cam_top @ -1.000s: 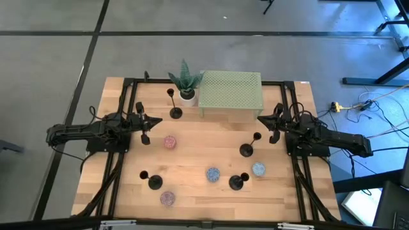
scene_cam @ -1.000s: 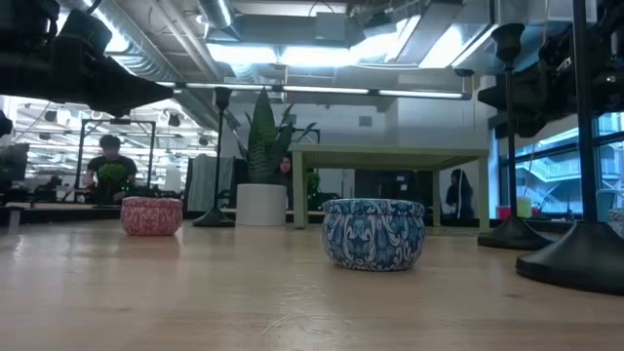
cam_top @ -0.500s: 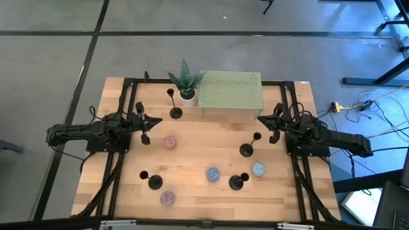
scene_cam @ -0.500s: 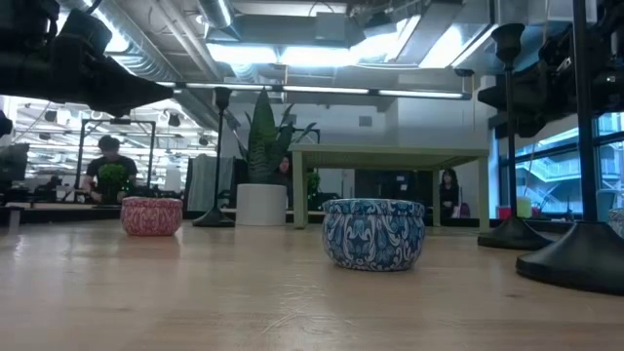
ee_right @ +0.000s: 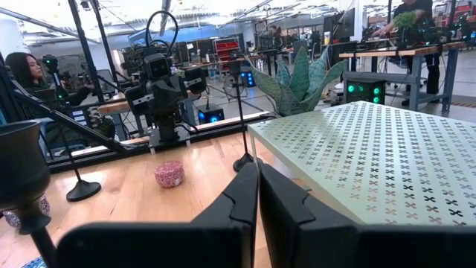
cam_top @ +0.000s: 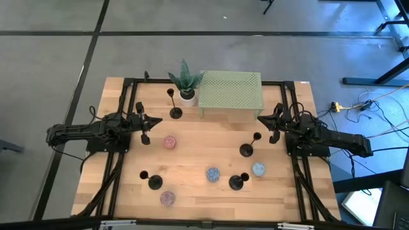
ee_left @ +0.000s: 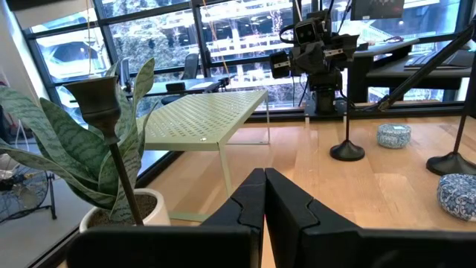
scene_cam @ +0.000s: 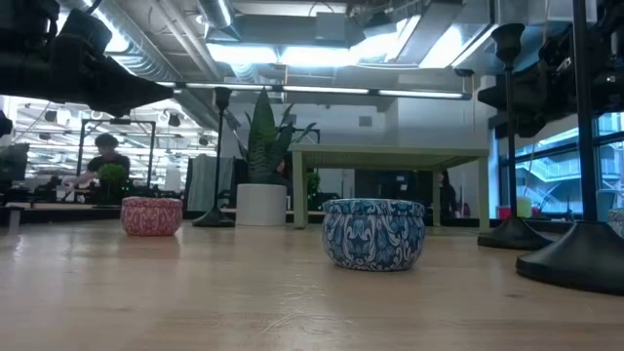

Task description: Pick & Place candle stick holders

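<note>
High view: I see both arms parked at the table's sides, four candle stick holders standing free around the green perforated stand (cam_top: 230, 90).
My left gripper (cam_top: 146, 128) sits well to the left of the stand and my right gripper (cam_top: 273, 126) just off its right front corner; both wrist views show the fingers (ee_left: 256, 205) pressed together with nothing between them, the right fingers (ee_right: 253, 195) likewise. One holder (cam_top: 174, 110) stands just left of the stand beside the potted plant (cam_top: 186, 82), a second (cam_top: 248, 147) in front of the stand near the right gripper, a third (cam_top: 237, 181) farther forward next to a blue tin (cam_top: 258, 169), and the fourth (cam_top: 153, 182) at front left by a purple tin (cam_top: 167, 199). A pink tin (cam_top: 170, 142) and another blue tin (cam_top: 212, 174) lie between. I can read no writing or labels anywhere.
</note>
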Tool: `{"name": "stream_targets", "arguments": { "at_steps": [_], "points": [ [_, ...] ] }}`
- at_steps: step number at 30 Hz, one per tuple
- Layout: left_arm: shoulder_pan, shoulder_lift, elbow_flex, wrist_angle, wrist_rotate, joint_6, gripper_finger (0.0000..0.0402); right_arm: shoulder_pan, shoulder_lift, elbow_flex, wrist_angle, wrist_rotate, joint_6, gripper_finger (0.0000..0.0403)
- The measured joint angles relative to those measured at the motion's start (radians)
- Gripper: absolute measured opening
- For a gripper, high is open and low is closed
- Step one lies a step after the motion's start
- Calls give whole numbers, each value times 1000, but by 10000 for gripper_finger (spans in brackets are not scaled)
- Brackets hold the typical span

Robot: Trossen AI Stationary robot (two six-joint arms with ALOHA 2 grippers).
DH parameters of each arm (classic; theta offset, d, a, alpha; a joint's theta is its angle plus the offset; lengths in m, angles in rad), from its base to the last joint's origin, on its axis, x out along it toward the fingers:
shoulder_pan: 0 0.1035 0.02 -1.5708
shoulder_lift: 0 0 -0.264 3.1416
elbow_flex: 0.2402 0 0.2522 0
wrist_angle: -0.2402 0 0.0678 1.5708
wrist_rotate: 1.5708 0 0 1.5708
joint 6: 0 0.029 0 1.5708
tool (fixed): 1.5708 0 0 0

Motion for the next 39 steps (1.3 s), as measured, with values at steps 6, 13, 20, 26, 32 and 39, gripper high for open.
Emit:
{"name": "stream_targets", "arguments": {
  "at_steps": [6,13,20,26,32,39],
  "points": [
    [0,0,0,0,0,0,4,0,0,0,0,0,0,19],
    [0,0,0,0,0,0,4,0,0,0,0,0,0,19],
    [0,0,0,0,0,0,4,0,0,0,0,0,0,19],
    [0,0,0,0,0,0,4,0,0,0,0,0,0,19],
    [0,0,0,0,0,0,4,0,0,0,1,-2,76,19],
    [0,0,0,36,0,-66,4,0,0,0,155,-1,-54,19]
  ]
}}
